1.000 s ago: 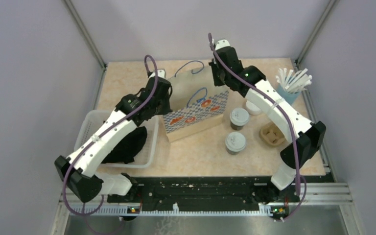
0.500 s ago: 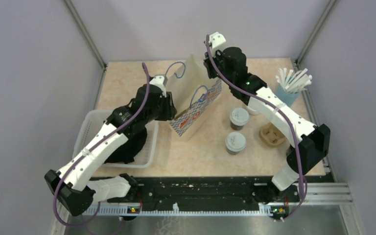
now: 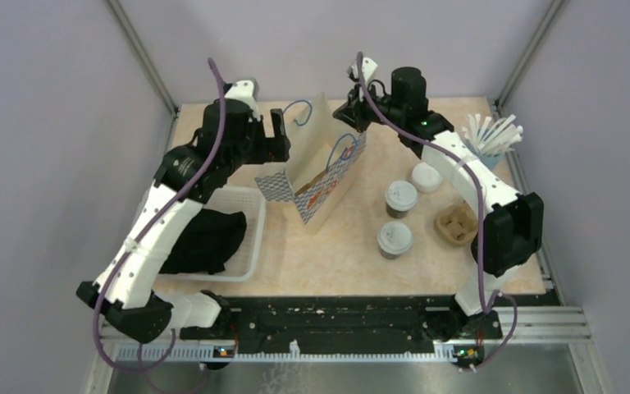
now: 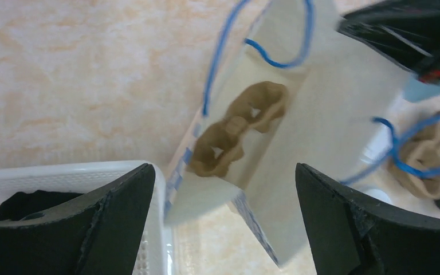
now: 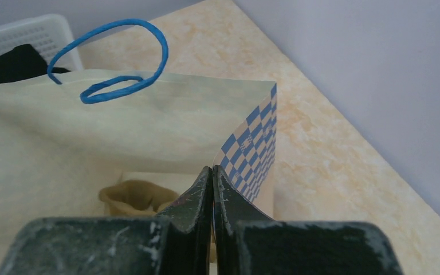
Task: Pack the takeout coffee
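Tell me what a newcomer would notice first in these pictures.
A tilted paper bag with blue handles stands at the centre, the right gripper pinching its rim while the open left gripper hovers at its mouth. Inside lies a brown cup carrier. Two lidded coffee cups stand on the table nearby.

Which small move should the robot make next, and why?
The right jaws are shut on the rim of the blue-checked paper bag, holding it open; a brown pulp cup carrier lies inside. The left jaws are open and empty, and both dark grey takeaway cups with pale lids stand outside. So probably: bring the left gripper to the bag's left rim and close on it.
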`<state>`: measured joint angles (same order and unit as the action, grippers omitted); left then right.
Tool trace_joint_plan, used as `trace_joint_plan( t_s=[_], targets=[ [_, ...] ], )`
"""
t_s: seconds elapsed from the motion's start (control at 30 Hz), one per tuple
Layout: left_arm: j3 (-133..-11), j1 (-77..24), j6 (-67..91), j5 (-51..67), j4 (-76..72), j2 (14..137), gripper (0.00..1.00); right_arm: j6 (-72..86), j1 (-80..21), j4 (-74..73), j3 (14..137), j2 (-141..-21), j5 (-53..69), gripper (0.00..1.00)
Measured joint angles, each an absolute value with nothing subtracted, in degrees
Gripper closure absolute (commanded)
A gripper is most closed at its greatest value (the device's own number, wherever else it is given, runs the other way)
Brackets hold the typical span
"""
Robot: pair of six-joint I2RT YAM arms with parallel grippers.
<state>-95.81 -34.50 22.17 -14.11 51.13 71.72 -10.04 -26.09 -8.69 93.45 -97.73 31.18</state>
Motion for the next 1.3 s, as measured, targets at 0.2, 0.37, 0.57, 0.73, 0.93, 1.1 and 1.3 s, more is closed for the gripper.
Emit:
trace_joint_plan(
  t_s=[0.2, 0.37, 0.57, 0.73, 0.93, 1.1, 1.3],
  targets=[
    [-94.7, -24.1, 20.4, -9.6, 51.1, 80.8, 0.02, -8.4, -25.8, -9.1, 95.2, -99.9, 38.3, 1.00],
    [-94.6, -22.5, 17.8, -2.5, 50.2, 86.5, 0.25, -6.3, -25.2, -10.4, 100.2, -102.7, 40.5, 1.00],
    [-100.6, -22.6, 15.9, 0.8, 51.5, 93.1, 0.65, -3.8, -25.0, -10.9, 101.8, -102.8, 40.8, 1.00],
    [-105.3, -22.6, 14.7, 3.9, 51.4, 93.5, 0.81, -1.4, -24.9, -9.4, 102.5, -102.8, 40.6, 1.00],
    [-102.9, -23.3, 13.6, 7.4, 48.6, 88.2, 0.82, 1.5, -24.9, -4.1, 99.4, -101.7, 40.1, 1.00],
    [-99.6, -23.4, 12.7, 10.1, 47.5, 84.6, 0.84, 3.2, -24.9, -2.1, 96.7, -100.2, 38.4, 1.00],
    [-98.5, -23.4, 12.3, 10.2, 46.8, 84.6, 0.94, 7.5, -25.4, -10.9, 99.9, -99.5, 26.6, 0.51]
  ],
)
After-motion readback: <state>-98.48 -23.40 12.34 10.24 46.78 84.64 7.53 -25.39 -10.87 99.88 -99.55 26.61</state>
